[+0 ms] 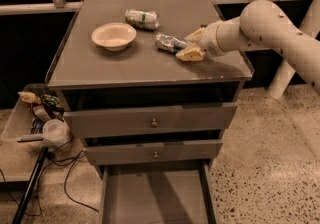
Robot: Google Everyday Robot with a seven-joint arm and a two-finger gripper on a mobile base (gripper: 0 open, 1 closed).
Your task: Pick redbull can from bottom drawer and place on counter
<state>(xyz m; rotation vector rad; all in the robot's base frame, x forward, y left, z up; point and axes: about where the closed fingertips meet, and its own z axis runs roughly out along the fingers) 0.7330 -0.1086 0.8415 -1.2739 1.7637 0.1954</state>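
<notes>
The redbull can (169, 43), slim and silver with blue patches, lies on its side on the grey counter (100, 70), right of centre. My gripper (186, 43) reaches in from the right and is open around the can's right end, one pale finger behind it and one in front, down at the counter's surface. The bottom drawer (155, 195) is pulled open below, and the part of its flat grey tray that shows holds nothing.
A cream bowl (114, 35) sits on the counter's left half. A silver can with a green band (142, 19) lies behind it at the back. Two upper drawers with small knobs (154, 123) are closed. A bin of clutter (37, 118) and cables stand at the left.
</notes>
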